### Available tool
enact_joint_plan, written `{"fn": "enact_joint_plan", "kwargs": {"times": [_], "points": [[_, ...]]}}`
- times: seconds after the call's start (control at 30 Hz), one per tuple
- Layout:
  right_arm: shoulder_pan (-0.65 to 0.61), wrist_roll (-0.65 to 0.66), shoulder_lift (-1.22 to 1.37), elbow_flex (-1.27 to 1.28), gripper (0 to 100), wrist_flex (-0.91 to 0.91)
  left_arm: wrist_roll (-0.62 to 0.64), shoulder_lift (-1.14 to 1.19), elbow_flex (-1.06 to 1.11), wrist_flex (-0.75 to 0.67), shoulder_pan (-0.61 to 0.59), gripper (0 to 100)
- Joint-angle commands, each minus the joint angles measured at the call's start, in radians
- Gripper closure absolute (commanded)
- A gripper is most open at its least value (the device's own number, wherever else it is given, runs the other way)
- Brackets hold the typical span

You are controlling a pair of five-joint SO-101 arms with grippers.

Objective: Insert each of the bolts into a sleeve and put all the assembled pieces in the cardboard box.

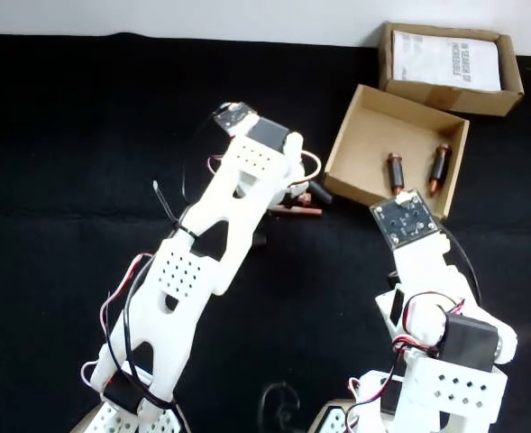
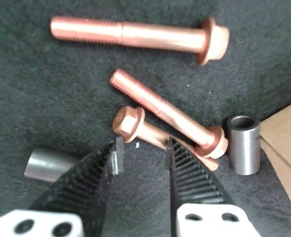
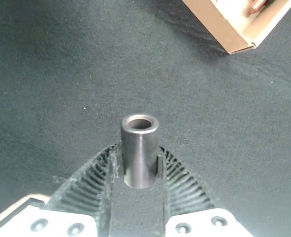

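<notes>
Three copper bolts lie on the black cloth in the left wrist view: one farthest out (image 2: 140,37), one slanted (image 2: 167,111), and one with its hex head (image 2: 128,122) just ahead of my left gripper (image 2: 143,153). That gripper is open, its right finger over this bolt's shaft. Loose grey sleeves lie beside the box (image 2: 244,143) and beside the left finger (image 2: 49,163). My right gripper (image 3: 139,158) is shut on an upright grey sleeve (image 3: 140,148). The cardboard box (image 1: 355,135) holds two assembled pieces (image 1: 397,173) (image 1: 440,168).
A second cardboard box (image 1: 510,95) with a printed sheet stands at the back right. The open box's corner (image 3: 234,29) lies beyond the held sleeve. Black cloth (image 1: 67,135) covers the table, with free room to the left.
</notes>
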Motion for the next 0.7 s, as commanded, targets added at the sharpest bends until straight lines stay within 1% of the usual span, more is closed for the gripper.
{"fn": "enact_joint_plan", "kwargs": {"times": [0.0, 0.17, 0.3, 0.37, 0.57, 0.67], "points": [[0.004, -0.008, 0.008, -0.008, 99.2, -0.013, -0.005, 0.035, 0.013, -0.049, 0.018, 85], [0.004, -0.008, 0.008, -0.012, 99.2, -0.013, -0.005, 0.044, 0.013, -0.084, 0.019, 85], [0.004, -0.008, 0.008, -0.012, 99.2, -0.013, -0.009, 0.047, 0.013, -0.068, 0.028, 85], [0.004, -0.008, 0.008, -0.012, 99.2, -0.013, -0.046, 0.048, 0.018, -0.054, 0.035, 85], [0.004, -0.008, 0.008, -0.012, 99.2, -0.015, -0.060, 0.048, 0.021, 0.011, 0.035, 85], [0.004, -0.008, 0.008, -0.012, 99.2, -0.015, -0.126, 0.050, 0.027, 0.018, 0.036, 85]]}}
